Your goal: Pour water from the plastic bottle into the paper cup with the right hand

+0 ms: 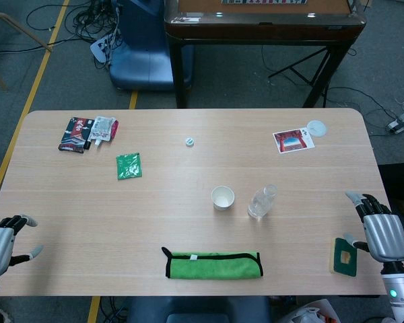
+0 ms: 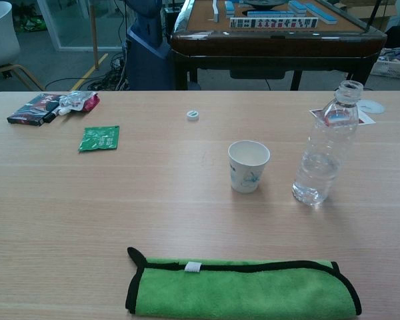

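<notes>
My right hand (image 1: pixel 382 232) has its fingers (image 1: pixel 361 200) spread and holding nothing at the bench (image 1: pixel 188 229) edge; the left hand (image 1: pixel 1 242) likewise. The clear ribbed plastic bottle (image 2: pixel 323 155) stands uncapped mid-bench, just right of the white paper cup (image 2: pixel 248 166). A folded green cloth (image 2: pixel 243 288) lies nearer me.

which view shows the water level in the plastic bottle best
The chest view: the plastic bottle stands side-on, uncapped, with water low in it. The head view looks down on the plastic bottle, so the level cannot be read.
</notes>
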`<move>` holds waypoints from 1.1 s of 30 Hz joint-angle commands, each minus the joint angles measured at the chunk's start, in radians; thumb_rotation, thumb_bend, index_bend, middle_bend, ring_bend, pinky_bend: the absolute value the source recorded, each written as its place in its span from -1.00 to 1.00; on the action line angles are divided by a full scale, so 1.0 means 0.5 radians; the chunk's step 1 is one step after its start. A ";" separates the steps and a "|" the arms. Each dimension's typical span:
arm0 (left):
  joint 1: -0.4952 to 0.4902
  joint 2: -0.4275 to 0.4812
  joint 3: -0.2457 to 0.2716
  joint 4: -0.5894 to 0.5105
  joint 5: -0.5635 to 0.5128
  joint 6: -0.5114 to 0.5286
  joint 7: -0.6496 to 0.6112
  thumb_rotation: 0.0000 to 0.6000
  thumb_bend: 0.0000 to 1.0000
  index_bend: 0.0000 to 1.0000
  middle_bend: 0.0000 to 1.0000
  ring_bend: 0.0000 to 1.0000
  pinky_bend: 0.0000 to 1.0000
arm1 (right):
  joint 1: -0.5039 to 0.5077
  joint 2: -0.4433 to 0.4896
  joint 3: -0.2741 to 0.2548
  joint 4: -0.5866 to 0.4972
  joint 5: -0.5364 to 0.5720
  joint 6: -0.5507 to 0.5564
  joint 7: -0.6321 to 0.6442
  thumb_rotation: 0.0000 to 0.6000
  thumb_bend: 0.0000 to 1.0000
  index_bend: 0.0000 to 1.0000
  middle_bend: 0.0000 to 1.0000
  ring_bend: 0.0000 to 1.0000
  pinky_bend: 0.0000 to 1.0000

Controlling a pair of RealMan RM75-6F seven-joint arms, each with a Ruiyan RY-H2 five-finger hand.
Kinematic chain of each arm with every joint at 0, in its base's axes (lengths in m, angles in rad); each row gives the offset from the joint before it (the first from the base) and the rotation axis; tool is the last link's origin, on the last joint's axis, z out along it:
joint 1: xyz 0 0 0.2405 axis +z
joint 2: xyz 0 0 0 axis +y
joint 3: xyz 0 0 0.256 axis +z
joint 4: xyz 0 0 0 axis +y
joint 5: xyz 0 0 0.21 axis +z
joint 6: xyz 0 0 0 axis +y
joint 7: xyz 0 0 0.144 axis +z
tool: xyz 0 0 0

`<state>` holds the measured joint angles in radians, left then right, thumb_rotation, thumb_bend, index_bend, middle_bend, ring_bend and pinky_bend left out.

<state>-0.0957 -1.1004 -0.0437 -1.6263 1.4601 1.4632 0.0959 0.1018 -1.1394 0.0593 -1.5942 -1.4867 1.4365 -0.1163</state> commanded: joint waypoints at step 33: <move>0.003 0.001 0.034 -0.042 0.027 -0.025 0.010 1.00 -0.78 -0.13 -0.23 -0.27 0.11 | 0.446 -0.438 0.158 0.414 -0.018 -0.391 0.589 1.00 -1.00 -0.63 -0.55 -0.67 -0.28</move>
<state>-0.0945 -1.0998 -0.0269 -1.6474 1.4737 1.4509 0.1017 0.3161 -1.3488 0.1377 -1.3964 -1.4913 1.2497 0.1669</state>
